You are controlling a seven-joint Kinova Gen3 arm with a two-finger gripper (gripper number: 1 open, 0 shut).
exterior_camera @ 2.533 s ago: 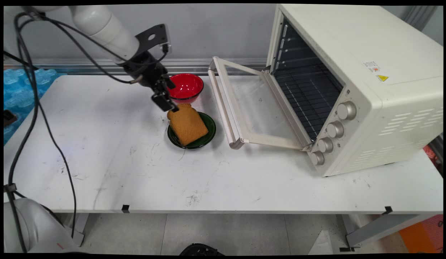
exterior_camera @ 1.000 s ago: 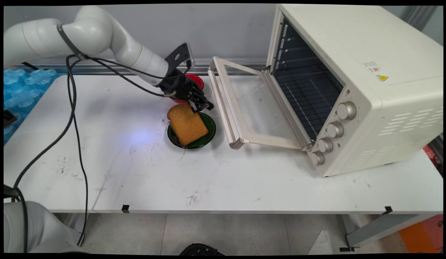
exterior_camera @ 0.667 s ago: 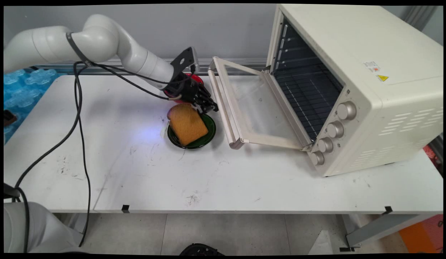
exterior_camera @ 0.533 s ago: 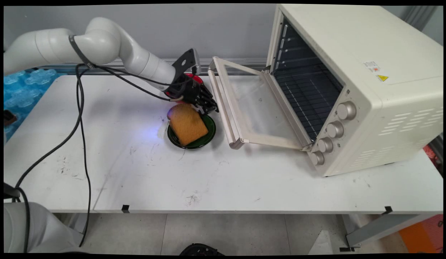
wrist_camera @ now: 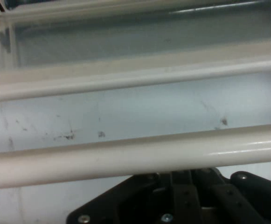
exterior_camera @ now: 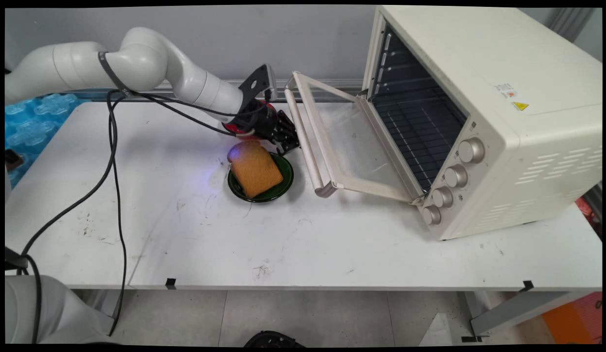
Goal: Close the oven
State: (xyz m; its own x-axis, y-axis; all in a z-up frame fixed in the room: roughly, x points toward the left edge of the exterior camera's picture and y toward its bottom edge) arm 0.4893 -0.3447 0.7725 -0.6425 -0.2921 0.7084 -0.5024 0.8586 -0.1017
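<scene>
My gripper point(exterior_camera: 288, 141) is low over the table, pressed against the left side of the toaster oven's door handle point(exterior_camera: 310, 146). Its fingers look shut with nothing held. In the hand view the black gripper point(wrist_camera: 187, 173) sits just under the cream handle bar point(wrist_camera: 126, 158), and the glass door point(wrist_camera: 126, 51) lies beyond. The door point(exterior_camera: 354, 146) hangs open, slightly lifted off the table, in front of the cream oven point(exterior_camera: 479, 112). A slice of brown toast point(exterior_camera: 254, 168) lies on a dark green plate point(exterior_camera: 285, 182) just below my gripper.
A red bowl point(exterior_camera: 234, 129) is mostly hidden behind my wrist. Black cables point(exterior_camera: 115, 161) hang from the arm over the table's left half. Blue bubble wrap point(exterior_camera: 29, 115) lies off the table's left end. The oven fills the right side.
My gripper moved right from above the toast's upper corner, past the red bowl, to the door handle. The door's handle end has risen a little since half a second ago.
</scene>
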